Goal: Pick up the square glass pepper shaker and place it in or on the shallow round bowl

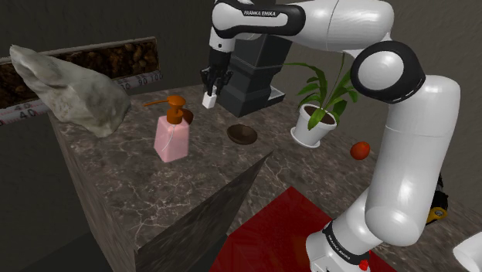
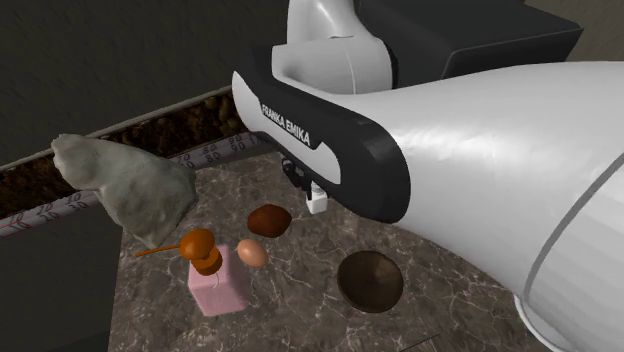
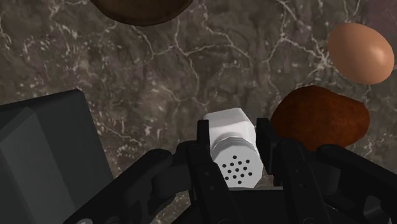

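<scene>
Gripper (image 3: 233, 132): one, black, two fingers clamped on the shaker, above the counter (image 1: 123, 185).
Shaker (image 3: 236, 167): one, white, square-bodied, holed cap, held between the fingers in mid-air.
Bowl (image 1: 242, 134): one, brown, shallow, on the counter below the gripper, off to one side.
Egg (image 3: 361, 52): one, below the gripper.
Brown lump (image 3: 321, 118): one, almost under the fingertips, near the egg.
Soap bottle (image 1: 171, 137): one, pink, farther off.
</scene>
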Controlling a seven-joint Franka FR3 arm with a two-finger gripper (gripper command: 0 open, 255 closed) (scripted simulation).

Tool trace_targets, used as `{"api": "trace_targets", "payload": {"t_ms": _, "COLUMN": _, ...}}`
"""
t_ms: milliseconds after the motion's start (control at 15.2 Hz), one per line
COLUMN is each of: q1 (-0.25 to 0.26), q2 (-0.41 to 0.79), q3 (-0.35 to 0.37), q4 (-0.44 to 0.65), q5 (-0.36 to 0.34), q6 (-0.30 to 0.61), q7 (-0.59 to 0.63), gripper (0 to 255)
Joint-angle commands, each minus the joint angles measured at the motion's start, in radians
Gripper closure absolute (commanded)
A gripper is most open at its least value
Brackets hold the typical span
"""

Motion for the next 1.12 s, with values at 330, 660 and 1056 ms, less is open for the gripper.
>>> {"api": "trace_targets", "payload": {"t_ms": 330, "q1": 0.002, "q2": -0.005, "q3": 0.001, "q4": 0.086, "q5": 0.001, "q6": -0.091, "q7": 0.001, "gripper": 255}}
{"api": "trace_targets", "payload": {"t_ms": 660, "q1": -0.02, "q2": -0.147, "q3": -0.002, "q4": -0.092, "q5": 0.012, "q6": -0.055, "q7": -0.021, "gripper": 255}}
{"api": "trace_targets", "payload": {"t_ms": 1056, "q1": -0.056, "q2": -0.395, "q3": -0.019, "q4": -0.388, "q5": 0.032, "q6": -0.007, "q7": -0.075, "gripper": 255}}
